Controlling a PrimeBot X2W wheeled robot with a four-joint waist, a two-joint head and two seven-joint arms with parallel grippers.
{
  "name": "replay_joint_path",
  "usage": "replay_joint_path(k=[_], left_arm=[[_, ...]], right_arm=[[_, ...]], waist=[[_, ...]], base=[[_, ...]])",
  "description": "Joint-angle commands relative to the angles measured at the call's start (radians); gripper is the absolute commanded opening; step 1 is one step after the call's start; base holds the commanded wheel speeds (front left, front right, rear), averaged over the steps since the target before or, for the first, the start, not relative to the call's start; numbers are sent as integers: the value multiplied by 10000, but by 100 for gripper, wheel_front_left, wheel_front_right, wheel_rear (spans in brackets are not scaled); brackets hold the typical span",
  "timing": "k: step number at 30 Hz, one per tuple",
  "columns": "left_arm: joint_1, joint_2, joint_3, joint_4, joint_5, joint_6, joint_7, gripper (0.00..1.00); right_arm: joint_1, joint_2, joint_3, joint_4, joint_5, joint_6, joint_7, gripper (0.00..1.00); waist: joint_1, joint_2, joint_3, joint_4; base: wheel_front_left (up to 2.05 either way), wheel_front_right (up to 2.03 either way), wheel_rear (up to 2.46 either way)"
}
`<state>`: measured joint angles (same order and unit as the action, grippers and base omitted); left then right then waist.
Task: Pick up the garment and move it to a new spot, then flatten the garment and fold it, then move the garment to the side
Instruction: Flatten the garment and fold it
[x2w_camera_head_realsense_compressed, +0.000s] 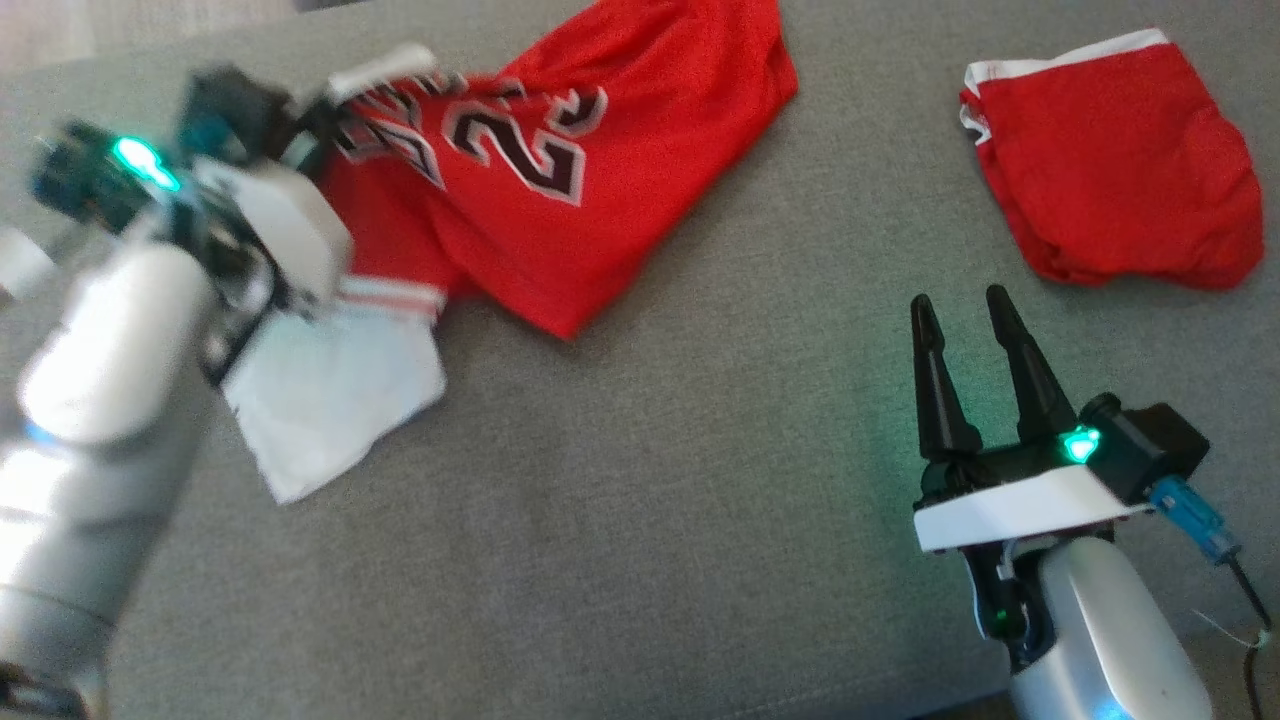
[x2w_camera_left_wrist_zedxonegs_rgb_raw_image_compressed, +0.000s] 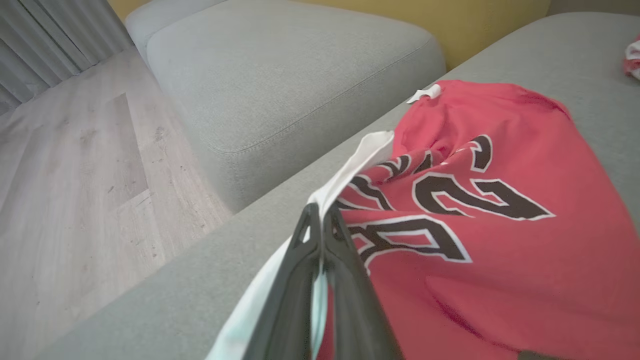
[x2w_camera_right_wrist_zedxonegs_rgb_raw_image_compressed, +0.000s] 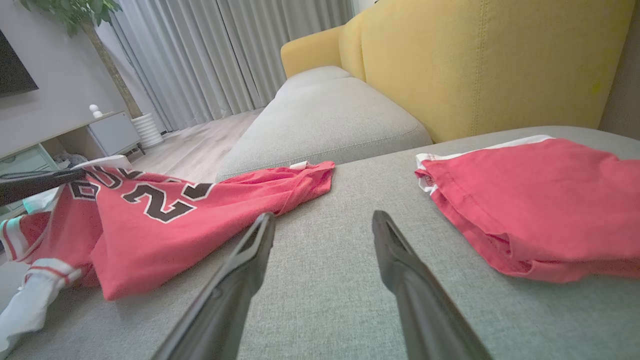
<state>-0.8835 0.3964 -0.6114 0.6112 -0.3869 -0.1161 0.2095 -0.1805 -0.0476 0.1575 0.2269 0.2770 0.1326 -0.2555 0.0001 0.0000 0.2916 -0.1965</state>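
Grey cushion (x2w_camera_head_realsense_compressed: 650, 480) under left gripper (x2w_camera_left_wrist_zedxonegs_rgb_raw_image_compressed: 322, 210), tight on jersey (x2w_camera_left_wrist_zedxonegs_rgb_raw_image_compressed: 500, 260) edge

Thin, smooth red cloth for the garment (x2w_camera_head_realsense_compressed: 640, 90), faintly shiny, with white cloth trim. Grey woven upholstery on the sofa seat (x2w_camera_head_realsense_compressed: 640, 480), matt and slightly coarse. Duller, softer-looking weave in the folded red cloth (x2w_camera_head_realsense_compressed: 1110, 170). Matt dark plastic on the right gripper (x2w_camera_head_realsense_compressed: 958, 300) and left gripper (x2w_camera_left_wrist_zedxonegs_rgb_raw_image_compressed: 322, 212); glossy pale plastic shell on the left forearm (x2w_camera_head_realsense_compressed: 110, 350). Matt, pale wood-grain planks for the floor (x2w_camera_left_wrist_zedxonegs_rgb_raw_image_compressed: 75, 175). Yellow fabric on the backrest (x2w_camera_right_wrist_zedxonegs_rgb_raw_image_compressed: 475, 65), fine-textured, with a stitched seam.
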Motion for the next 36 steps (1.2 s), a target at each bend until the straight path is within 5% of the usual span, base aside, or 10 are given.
replay_joint_path(k=[1,9,10,11,12,17,26,30,36], left_arm=[[-783,572,406,-290,-71,-31,187,0],[-2561,1727,-205,495,-121,-138,1456,0],[-2702,1829,-305,658,-38,-140,1382,18],[-2852,1929,-368,841,104,-140,1229,51],[-2977,1994,-428,1041,264,-104,1039,100],[-3341,1967,-584,2119,966,776,-57,100],[-2791,945,-207,2854,455,1333,-2564,100],[-1632,152,109,2606,-179,1524,-4041,100],[457,-520,449,1237,-773,1973,-4636,100]], right_arm=[[-402,-26,264,-398,71,-19,-63,100],[-718,-26,544,-525,247,-19,-63,100],[-748,-26,561,-536,267,-19,-63,100],[-775,-26,577,-551,284,-19,-63,100],[-798,-26,584,-564,297,-19,-63,100],[-862,-26,671,-569,269,-19,-63,100],[-695,-26,513,-422,-89,-19,-63,100],[-480,-26,241,-278,-422,-19,-63,100],[-115,-26,-22,-117,-724,-19,-63,100]], waist=[[-1,0,137,-91],[-1,0,846,-486],[-1,0,903,-527],[-1,0,972,-567],[-1,0,1024,-593],[-1,0,1153,-616],[-1,0,568,-97],[-1,0,-237,562],[-1,0,-1078,1397]], base=[[0,0,0],[0,0,0],[0,0,0],[0,0,0],[0,0,0],[0,0,0],[0,0,0],[0,0,0],[0,0,0]])
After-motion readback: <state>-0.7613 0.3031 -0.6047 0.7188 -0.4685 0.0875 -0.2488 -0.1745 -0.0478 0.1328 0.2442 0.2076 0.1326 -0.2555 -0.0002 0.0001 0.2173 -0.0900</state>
